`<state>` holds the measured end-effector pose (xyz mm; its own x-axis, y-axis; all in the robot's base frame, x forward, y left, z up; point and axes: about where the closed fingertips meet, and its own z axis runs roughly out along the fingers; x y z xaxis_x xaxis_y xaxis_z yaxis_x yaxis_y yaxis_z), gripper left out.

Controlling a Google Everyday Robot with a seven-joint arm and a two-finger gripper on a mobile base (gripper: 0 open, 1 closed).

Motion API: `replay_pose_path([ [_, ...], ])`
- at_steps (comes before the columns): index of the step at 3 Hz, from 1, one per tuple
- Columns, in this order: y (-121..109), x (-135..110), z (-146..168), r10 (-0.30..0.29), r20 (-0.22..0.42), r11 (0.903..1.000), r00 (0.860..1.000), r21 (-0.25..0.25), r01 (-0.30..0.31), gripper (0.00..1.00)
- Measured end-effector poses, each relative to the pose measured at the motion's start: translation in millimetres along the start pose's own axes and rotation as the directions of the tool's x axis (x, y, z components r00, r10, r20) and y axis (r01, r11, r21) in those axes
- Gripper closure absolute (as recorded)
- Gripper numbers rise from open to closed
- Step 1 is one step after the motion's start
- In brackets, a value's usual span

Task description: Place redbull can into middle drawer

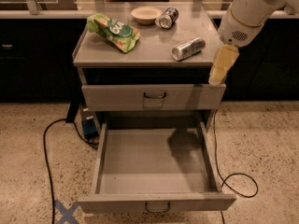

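Note:
The redbull can (188, 48), slim and silver, lies on its side on the right part of the cabinet top (149, 52). The middle drawer (140, 167) is pulled fully out below and holds nothing. My gripper (222, 65) hangs cream-coloured from the white arm (247, 13) at the cabinet's right edge. It is a little to the right of the can and slightly higher, and is not touching it.
A green chip bag (113, 31), a small bowl (146, 14) and a darker can (167, 17) lie on the cabinet top. The upper drawer (154, 97) is closed. Black cables (238, 183), a blue box (88, 127) and a blue tape cross (63, 211) are on the floor.

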<state>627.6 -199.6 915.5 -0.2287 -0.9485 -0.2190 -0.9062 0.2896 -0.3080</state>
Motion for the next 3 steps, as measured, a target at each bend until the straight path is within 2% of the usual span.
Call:
replay_pose_path([
  [1, 0, 0, 0, 0.000, 0.000, 1.0000, 1.000, 0.000, 0.000, 0.00],
  [2, -15, -6, 2, -0.026, 0.005, 0.9981, 1.000, 0.056, 0.026, 0.00],
  [3, -44, -11, 6, -0.040, 0.071, 0.9942, 0.997, 0.102, 0.033, 0.00],
])
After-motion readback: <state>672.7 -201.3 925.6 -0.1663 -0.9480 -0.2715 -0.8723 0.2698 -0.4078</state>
